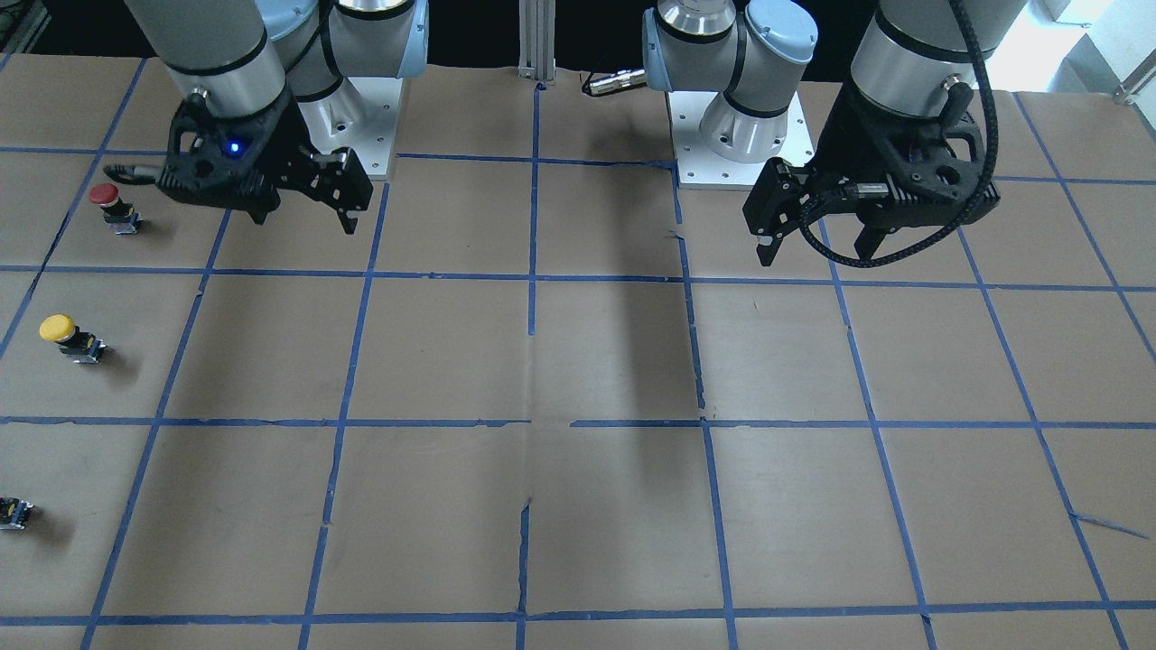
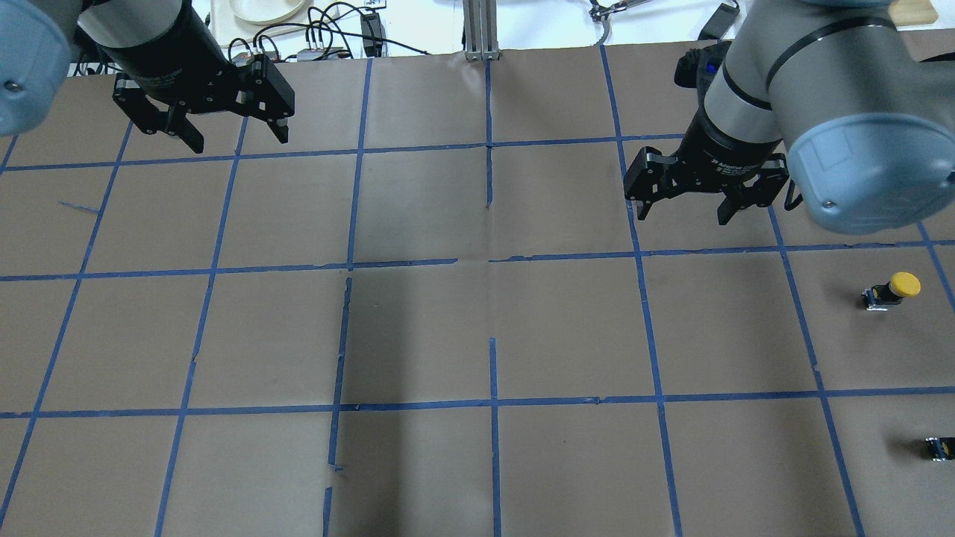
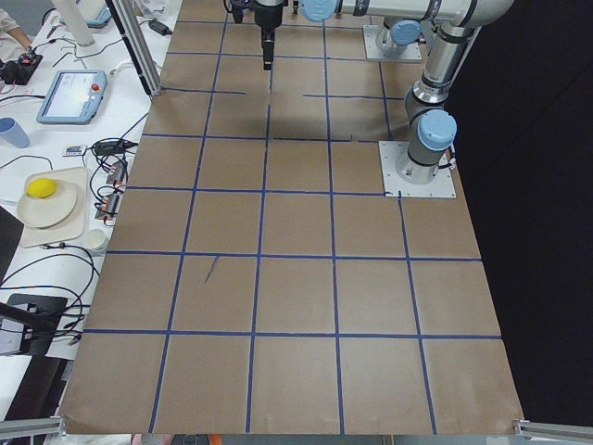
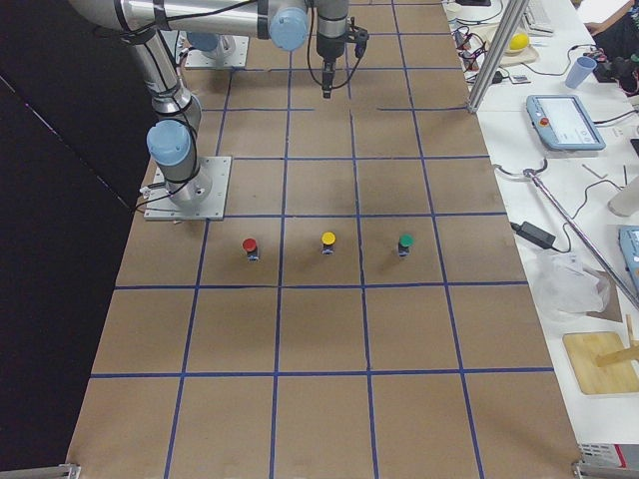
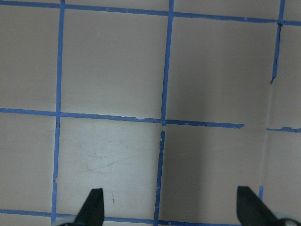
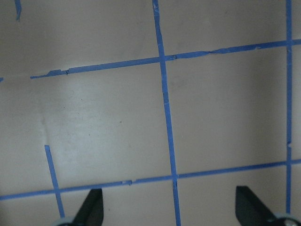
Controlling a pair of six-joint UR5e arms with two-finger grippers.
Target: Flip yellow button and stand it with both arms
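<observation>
The yellow button point(image 1: 68, 337) has a round yellow cap on a dark base and seems to stand cap up near the table's end on my right side. It also shows in the overhead view point(image 2: 891, 289) and the exterior right view point(image 4: 327, 242). My right gripper point(image 2: 685, 215) is open and empty, hovering well above the table and about a grid square away from the button; it also shows in the front view point(image 1: 302, 221). My left gripper point(image 2: 239, 142) is open and empty at the far side of the table, and also shows in the front view point(image 1: 815, 255). Both wrist views show only bare paper and tape.
A red-capped button point(image 1: 113, 206) stands nearer my base. A green-capped button point(image 4: 404, 243) stands on the yellow one's other side; a small dark block point(image 2: 940, 447) shows at the overhead view's edge. Blue tape lines grid the brown table point(image 2: 477, 335). Benches with cables lie beyond the far edge.
</observation>
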